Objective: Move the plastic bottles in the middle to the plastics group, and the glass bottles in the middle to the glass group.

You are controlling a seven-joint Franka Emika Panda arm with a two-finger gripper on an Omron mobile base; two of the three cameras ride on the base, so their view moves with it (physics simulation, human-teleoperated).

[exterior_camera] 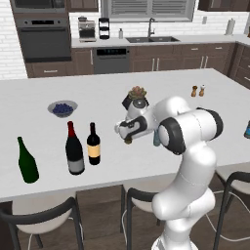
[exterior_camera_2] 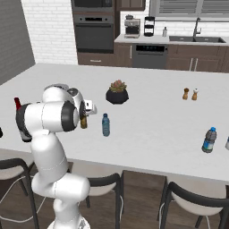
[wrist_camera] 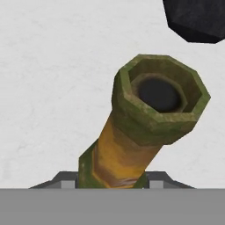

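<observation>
Potted succulent (exterior_camera_2: 117, 91), blueberry bowl (exterior_camera: 62, 108), shakers (exterior_camera: 197, 91)

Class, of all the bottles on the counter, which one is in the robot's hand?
The small olive-brown bottle, gripped by the hand. The other bottles all stand free on the counter.

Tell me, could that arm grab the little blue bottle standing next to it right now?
Probably not yet: the jaws of its gripper are shut on the olive-brown bottle. The small blue bottle stands close by on open counter, otherwise unobstructed.

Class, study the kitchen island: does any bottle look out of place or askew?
Yes. The olive-brown bottle is clamped in the gripper rather than standing free, while the blue bottle stands alone mid-counter, away from either group.
</observation>
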